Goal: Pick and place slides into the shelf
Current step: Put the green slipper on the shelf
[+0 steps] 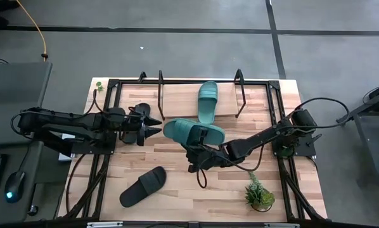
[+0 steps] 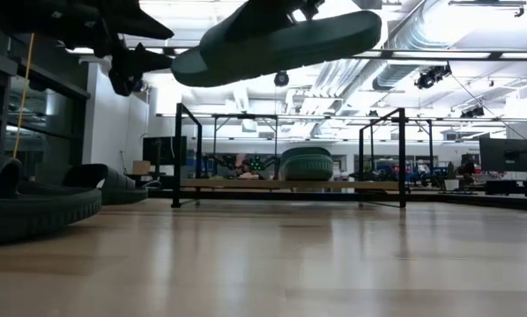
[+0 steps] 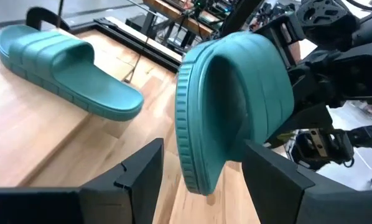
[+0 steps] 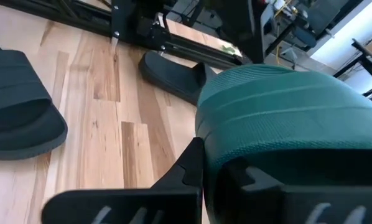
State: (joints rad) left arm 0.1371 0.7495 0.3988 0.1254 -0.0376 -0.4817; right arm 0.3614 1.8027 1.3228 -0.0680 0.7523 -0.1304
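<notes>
My right gripper (image 1: pixel 202 149) is shut on a teal slide (image 1: pixel 192 132) held above the table's middle; in the low view the slide (image 2: pixel 281 40) hangs high over the tabletop. My left gripper (image 1: pixel 153 125) is open, level, at that slide's left end (image 3: pixel 201 143); its fingers stand on either side without touching. A second teal slide (image 1: pixel 207 101) lies sole down on the shelf board (image 1: pixel 177 100). One black slide (image 1: pixel 143 186) lies on the table near the front left. Another black slide (image 4: pixel 173 78) lies farther left, by the left arm. My right gripper holds the teal slide at its strap end (image 4: pixel 279 112), coming from the table's near right side. One finger (image 4: pixel 186 168) shows beside the strap's edge; the slide hides the other. The slide is lifted clear of the table, roughly level, reaching left toward my left gripper.
The shelf's black tube frame (image 1: pixel 161 82) has upright posts at the far side, and black rails (image 1: pixel 88 177) run along both table sides. A small potted plant (image 1: pixel 259 195) stands at the near right. Bare tabletop (image 1: pixel 196 196) lies between the black slide and the plant.
</notes>
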